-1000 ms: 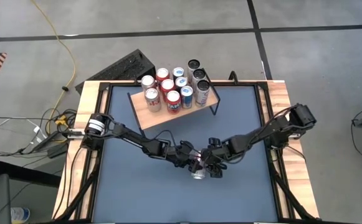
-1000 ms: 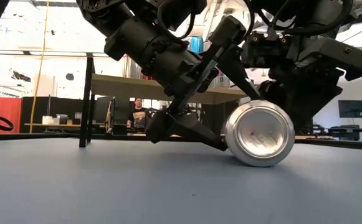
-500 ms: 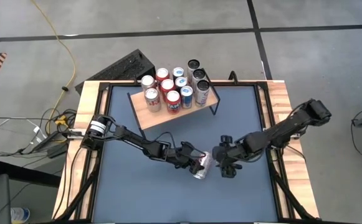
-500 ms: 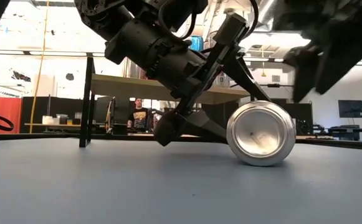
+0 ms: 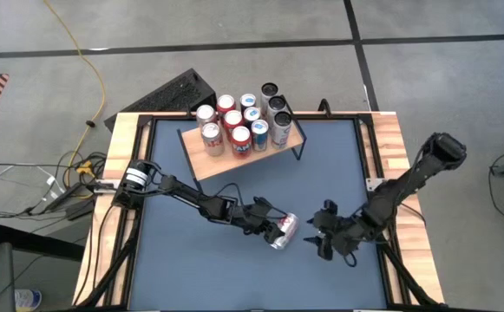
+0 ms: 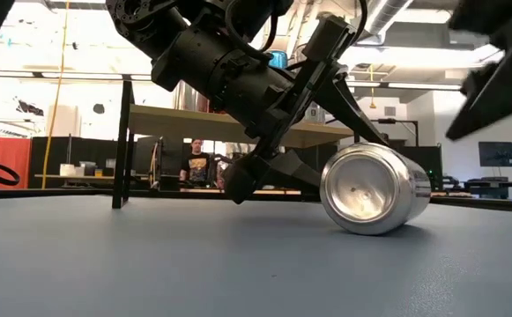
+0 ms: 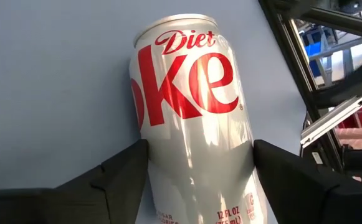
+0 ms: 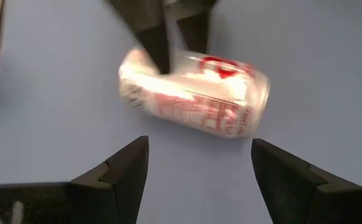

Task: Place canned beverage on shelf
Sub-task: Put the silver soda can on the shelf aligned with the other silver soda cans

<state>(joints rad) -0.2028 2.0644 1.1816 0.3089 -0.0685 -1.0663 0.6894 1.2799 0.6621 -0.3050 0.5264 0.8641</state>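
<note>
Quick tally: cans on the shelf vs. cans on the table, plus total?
Cans standing on the shelf: 11
Can lying on the table (Diet Coke can): 1
Total cans: 12

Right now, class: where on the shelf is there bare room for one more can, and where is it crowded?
The light wooden shelf board is bare along its near-left part, between the can cluster and the board's left end. The far-right part is crowded with upright cans, standing close together in rows.
</note>
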